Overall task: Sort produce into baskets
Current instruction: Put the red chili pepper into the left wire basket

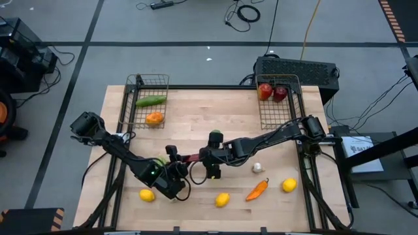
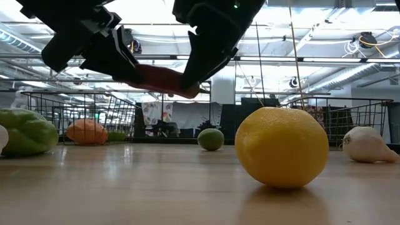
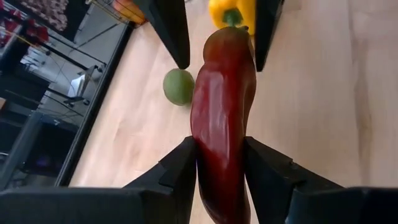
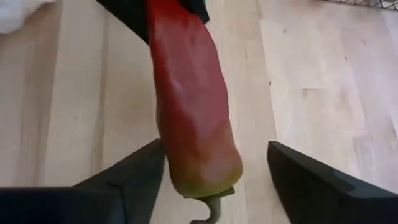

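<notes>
Wooden boards make the table [image 1: 215,108], which stands on a grey floor with cables around it. Above the middle of the front part, the left gripper [image 3: 219,163] holds a long red pepper [image 3: 222,124]; its two fingers [image 3: 180,168] press on both sides of the pepper, so it is closed on it. The right gripper [image 4: 214,177] meets it from the opposite side, at the pepper's stem end. Its fingers [image 4: 311,180] are spread wide: one touches the pepper and the other stands apart from it. In the low view the red pepper hangs in the air between both grippers, above the table.

Just beside the right gripper, on its outer side, lies a white garlic [image 1: 258,168]. Near it are an orange chilli [image 1: 257,189] and a lemon [image 1: 289,185]. Two more lemons [image 1: 223,199] lie near the front edge, below the grippers. A green round fruit [image 3: 178,86] lies close to the left gripper.

Well apart, at the far left corner, one basket [image 1: 138,116] holds a cucumber [image 1: 150,101] and an orange pepper [image 1: 154,118]. The other basket [image 1: 271,119], at the far right corner, holds two red apples [image 1: 272,92].
</notes>
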`<state>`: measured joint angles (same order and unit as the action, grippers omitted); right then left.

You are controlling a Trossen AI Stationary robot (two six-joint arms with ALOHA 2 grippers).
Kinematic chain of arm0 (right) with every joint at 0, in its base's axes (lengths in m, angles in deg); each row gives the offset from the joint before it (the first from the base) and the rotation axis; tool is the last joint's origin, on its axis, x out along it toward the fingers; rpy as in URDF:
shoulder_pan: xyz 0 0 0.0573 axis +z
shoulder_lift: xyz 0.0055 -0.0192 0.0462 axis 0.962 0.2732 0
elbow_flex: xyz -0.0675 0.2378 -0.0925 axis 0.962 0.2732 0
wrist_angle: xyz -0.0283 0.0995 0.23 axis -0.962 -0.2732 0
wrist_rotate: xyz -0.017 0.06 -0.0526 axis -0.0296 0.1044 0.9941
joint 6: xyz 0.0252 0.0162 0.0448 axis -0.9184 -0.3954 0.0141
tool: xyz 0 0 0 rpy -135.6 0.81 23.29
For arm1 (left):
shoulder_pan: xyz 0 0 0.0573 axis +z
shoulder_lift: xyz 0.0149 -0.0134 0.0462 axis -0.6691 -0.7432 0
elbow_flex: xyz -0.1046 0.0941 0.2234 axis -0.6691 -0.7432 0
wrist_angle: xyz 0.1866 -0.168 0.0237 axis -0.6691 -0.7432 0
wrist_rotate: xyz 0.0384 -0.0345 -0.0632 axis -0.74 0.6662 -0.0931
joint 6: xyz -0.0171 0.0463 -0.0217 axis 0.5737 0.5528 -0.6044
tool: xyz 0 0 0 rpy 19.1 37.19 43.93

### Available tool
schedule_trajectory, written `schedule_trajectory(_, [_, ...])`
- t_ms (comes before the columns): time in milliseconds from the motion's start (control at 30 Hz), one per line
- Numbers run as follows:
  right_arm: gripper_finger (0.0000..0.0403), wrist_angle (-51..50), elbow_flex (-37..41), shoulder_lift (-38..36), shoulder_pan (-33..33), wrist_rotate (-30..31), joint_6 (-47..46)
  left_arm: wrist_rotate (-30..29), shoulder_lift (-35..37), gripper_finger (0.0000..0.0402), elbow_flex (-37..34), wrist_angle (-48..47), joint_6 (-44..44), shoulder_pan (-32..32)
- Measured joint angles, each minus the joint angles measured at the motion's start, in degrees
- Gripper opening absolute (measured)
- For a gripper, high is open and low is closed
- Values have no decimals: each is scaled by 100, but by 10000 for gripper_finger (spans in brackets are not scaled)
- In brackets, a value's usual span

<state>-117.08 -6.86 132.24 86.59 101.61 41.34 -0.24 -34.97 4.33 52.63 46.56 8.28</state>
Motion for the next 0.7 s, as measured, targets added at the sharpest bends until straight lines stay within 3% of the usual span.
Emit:
schedule_trajectory(300, [358, -636, -4, -374, 325, -52, -184, -590, 2, 129, 191, -903, 38, 0])
schedule_trajectory(700, [361, -3247, -2, -1295, 1273, 2107, -2374, -1595, 707, 129, 1343, -3460, 341, 397])
